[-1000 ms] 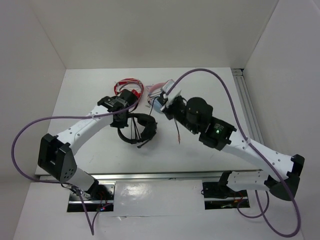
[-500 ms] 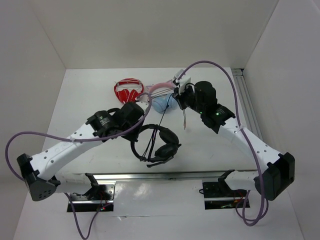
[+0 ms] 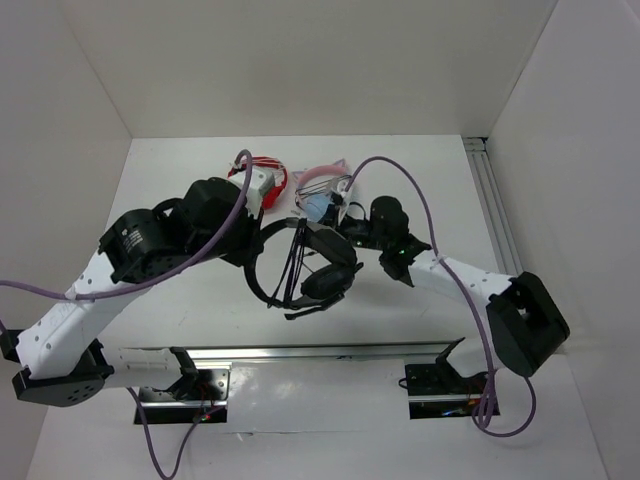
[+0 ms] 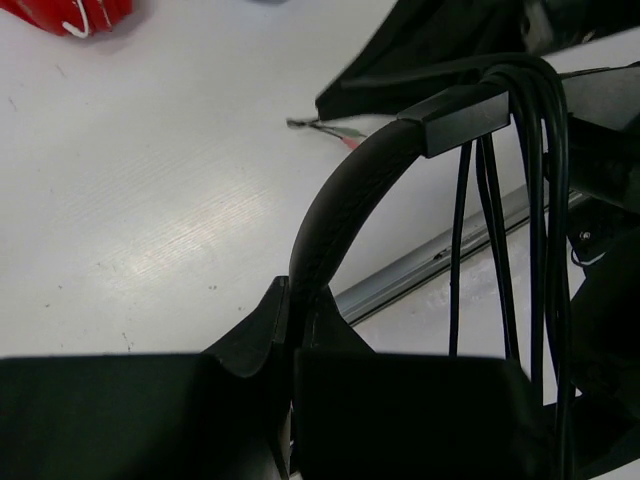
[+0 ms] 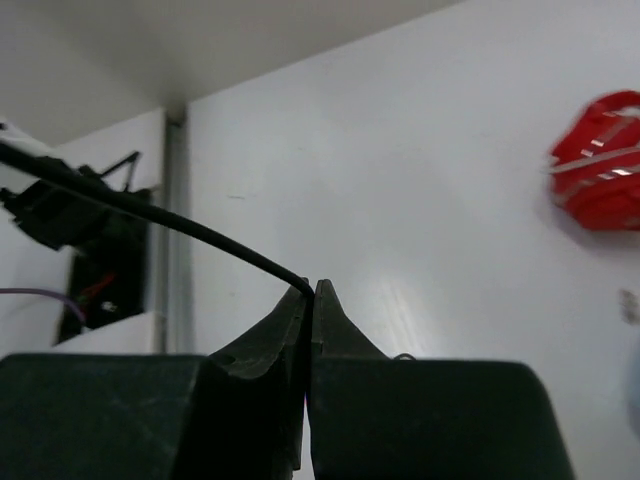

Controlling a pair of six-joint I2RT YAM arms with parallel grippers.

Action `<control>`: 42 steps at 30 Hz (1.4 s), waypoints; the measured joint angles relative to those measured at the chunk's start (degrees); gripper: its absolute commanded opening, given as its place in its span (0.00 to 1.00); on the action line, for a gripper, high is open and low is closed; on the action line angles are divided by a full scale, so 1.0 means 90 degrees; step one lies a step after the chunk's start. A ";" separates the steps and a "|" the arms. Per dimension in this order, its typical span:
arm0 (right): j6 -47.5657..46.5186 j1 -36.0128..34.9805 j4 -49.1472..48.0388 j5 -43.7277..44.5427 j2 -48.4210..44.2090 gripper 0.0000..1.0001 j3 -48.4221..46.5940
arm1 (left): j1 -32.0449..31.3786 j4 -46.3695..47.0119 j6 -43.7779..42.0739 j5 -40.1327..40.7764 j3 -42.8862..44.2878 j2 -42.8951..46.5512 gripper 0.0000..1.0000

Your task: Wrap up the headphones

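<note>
The black headphones (image 3: 305,265) hang above the table in the middle, with several turns of the thin black cable (image 3: 297,262) running across the headband. My left gripper (image 3: 256,245) is shut on the padded headband (image 4: 340,200) and holds it up. In the left wrist view the gripper (image 4: 293,300) pinches the band's edge, and the cable strands (image 4: 500,220) hang over the band's end. My right gripper (image 3: 346,228) sits just right of the headphones. It is shut on the cable (image 5: 150,215), which leaves its tips (image 5: 311,290) to the upper left.
The red-and-white headphones (image 3: 265,175) and the light-blue headphones with pink ears (image 3: 322,200) lie at the back, close behind both grippers. A metal rail (image 3: 495,210) runs along the right side. A metal strip (image 3: 300,352) marks the near table edge.
My left arm has lifted the headphones and drawn them back and to the left. My right gripper has swung from the back down toward the headphones with the cable in it.
</note>
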State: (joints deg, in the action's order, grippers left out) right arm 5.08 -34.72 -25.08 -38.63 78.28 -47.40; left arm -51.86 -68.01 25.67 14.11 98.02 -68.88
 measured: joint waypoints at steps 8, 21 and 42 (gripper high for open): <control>0.1858 -0.0627 -0.3497 -0.0690 0.1700 0.14 0.0233 | -0.0032 -0.0384 0.0425 0.0508 0.0338 -0.0289 0.00; 0.3441 -0.0741 -0.5197 -0.0704 0.4010 0.28 0.0039 | -0.0083 0.0066 0.1086 0.0930 0.0947 -0.0165 0.00; 0.3466 -0.0855 -0.5321 -0.0627 0.4556 0.28 0.0015 | -0.0083 0.0053 0.1375 0.1095 0.1071 -0.0158 0.00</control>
State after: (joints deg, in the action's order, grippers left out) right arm 36.27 -42.41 -72.97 -44.27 119.28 -47.27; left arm -52.60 -67.53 38.04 23.97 107.66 -70.30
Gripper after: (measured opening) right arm 0.286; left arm 0.092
